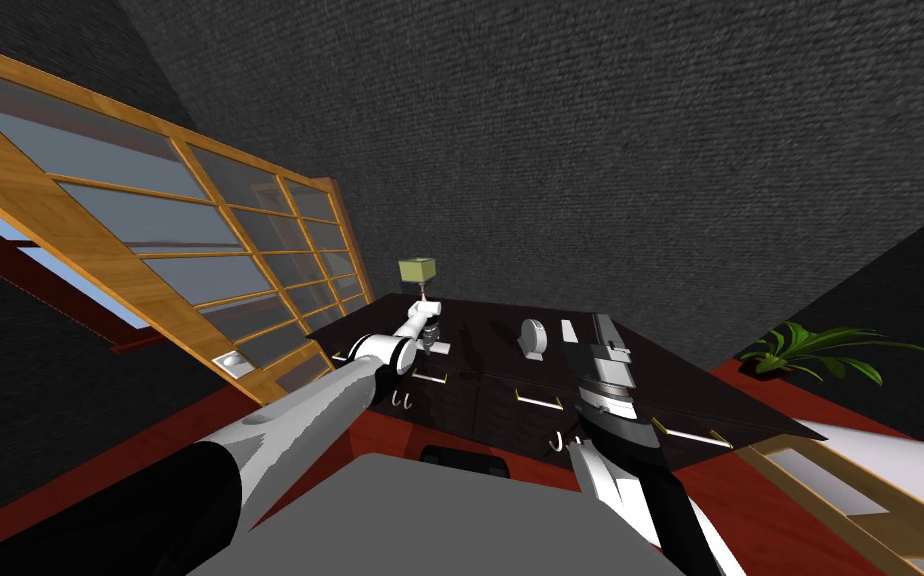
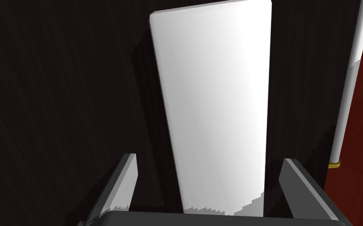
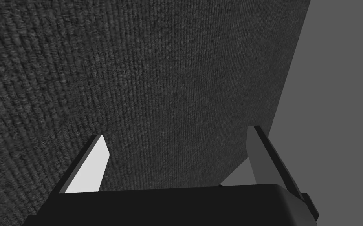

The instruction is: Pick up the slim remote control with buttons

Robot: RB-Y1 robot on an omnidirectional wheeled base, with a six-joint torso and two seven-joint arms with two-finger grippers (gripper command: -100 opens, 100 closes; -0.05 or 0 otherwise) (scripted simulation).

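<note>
Grasping is the step in hand: the left gripper [image 2: 210,159] stands wide astride the plain white, slim slab-like remote control [image 2: 216,106] lying flat on the dark dresser top [image 2: 59,117], so the next move is probably to close squarely on its long sides, while the right gripper [image 3: 176,132] hangs open.

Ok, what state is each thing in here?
remote: flat on the dresser top, not gripped.
left gripper: open, straddling the remote.
right gripper: open, empty.
drawers: shut.
lamp: upright.
</note>
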